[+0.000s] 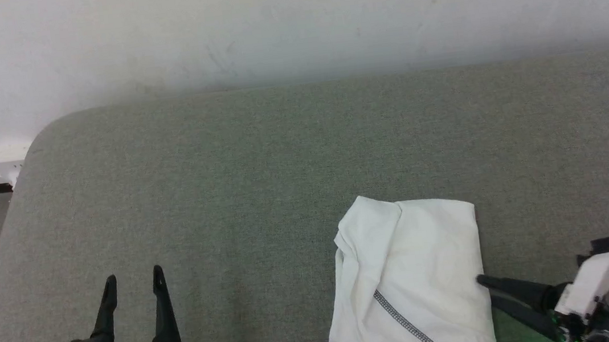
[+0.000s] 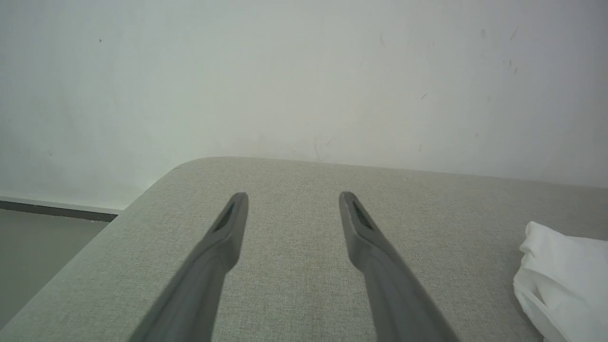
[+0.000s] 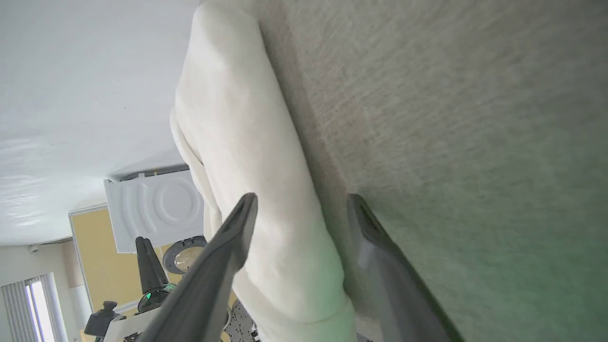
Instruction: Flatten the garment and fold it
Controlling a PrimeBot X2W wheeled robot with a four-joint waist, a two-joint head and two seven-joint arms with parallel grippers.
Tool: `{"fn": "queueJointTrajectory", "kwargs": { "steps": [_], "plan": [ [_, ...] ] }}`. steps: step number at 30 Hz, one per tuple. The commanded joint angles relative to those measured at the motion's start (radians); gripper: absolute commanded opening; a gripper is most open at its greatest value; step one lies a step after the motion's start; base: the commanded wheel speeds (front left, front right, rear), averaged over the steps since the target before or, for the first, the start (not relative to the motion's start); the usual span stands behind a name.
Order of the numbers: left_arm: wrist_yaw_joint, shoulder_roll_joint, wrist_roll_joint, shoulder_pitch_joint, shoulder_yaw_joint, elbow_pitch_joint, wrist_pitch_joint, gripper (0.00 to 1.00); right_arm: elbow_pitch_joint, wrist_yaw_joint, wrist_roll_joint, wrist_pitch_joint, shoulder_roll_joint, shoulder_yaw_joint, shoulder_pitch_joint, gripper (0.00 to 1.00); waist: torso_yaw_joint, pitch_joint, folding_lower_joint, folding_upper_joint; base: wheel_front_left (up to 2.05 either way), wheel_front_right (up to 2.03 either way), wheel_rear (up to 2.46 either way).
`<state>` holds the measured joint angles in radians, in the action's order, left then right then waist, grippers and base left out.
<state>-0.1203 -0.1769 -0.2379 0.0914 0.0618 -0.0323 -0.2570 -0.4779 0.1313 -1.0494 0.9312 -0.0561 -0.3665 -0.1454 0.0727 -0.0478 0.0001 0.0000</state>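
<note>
We log the garment (image 1: 413,273) as a compact folded white bundle on the table (image 1: 198,194). It sits lower right of centre in the head view and is cut off by the bottom edge. A grey stitched seam (image 1: 408,325) runs diagonally across its top layer. The right gripper (image 1: 485,288) points left from the lower right with its jaws apart and its tips at the bundle's right edge. In the right wrist view that folded edge lies between the two fingers (image 3: 223,247). The left gripper (image 1: 134,275) is at lower left, jaws also apart, over bare table and well apart from the garment. A white wall (image 1: 288,24) stands behind the table.
</note>
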Motion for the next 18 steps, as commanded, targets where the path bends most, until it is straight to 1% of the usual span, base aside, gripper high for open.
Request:
{"fn": "queueJointTrajectory", "kwargs": {
  "steps": [1,2,3,4,5,9,12,14,18],
  "plan": [
    [0.010,0.003,-0.006,-0.016,0.001,-0.008,-0.004,1.00,-0.029,-0.001,-0.054,-0.016,0.005,0.059,-0.027,1.00,0.013,-0.005,-0.0001,0.0000,0.00,0.00,0.00],
    [0.013,0.004,-0.007,-0.018,0.002,-0.011,-0.004,1.00,-0.045,-0.001,-0.082,-0.026,0.005,0.098,-0.035,1.00,0.017,-0.005,-0.0001,0.0000,0.00,0.00,0.00],
    [0.015,0.005,-0.007,-0.020,0.004,-0.013,-0.004,1.00,-0.057,-0.001,-0.098,-0.039,0.006,0.134,-0.040,0.94,0.022,-0.005,-0.0001,0.0000,0.00,0.00,0.00],
    [0.017,0.006,-0.006,-0.023,0.006,-0.016,-0.004,1.00,-0.064,-0.001,-0.105,-0.055,0.006,0.165,-0.045,0.31,0.026,-0.005,-0.0001,0.0000,0.00,0.00,0.00],
    [0.019,0.007,-0.006,-0.025,0.007,-0.018,-0.004,1.00,-0.070,-0.001,-0.111,-0.067,0.006,0.191,-0.047,0.00,0.029,-0.004,-0.0001,0.0000,0.00,0.00,0.00],
    [0.025,0.010,-0.005,-0.029,0.007,-0.022,-0.005,1.00,-0.068,-0.001,-0.074,-0.121,0.005,0.246,-0.054,0.00,0.038,-0.001,-0.0001,0.0000,0.00,0.00,0.00],
    [0.026,0.013,-0.004,-0.025,0.002,-0.024,-0.005,1.00,-0.033,-0.001,0.002,-0.164,-0.023,0.287,-0.054,0.00,0.034,0.007,-0.0001,0.0000,0.00,0.00,0.00],
    [0.026,0.016,-0.003,-0.021,0.000,-0.023,-0.005,1.00,0.007,-0.001,0.072,-0.193,-0.059,0.335,-0.050,0.00,0.023,0.013,-0.0001,0.0000,0.00,0.00,0.00],
    [0.028,0.020,0.001,-0.010,-0.005,-0.016,-0.005,1.00,0.090,-0.001,0.259,-0.261,-0.154,0.454,-0.047,0.00,-0.018,0.021,-0.0001,0.0000,0.00,0.00,0.00]
  ]
}}
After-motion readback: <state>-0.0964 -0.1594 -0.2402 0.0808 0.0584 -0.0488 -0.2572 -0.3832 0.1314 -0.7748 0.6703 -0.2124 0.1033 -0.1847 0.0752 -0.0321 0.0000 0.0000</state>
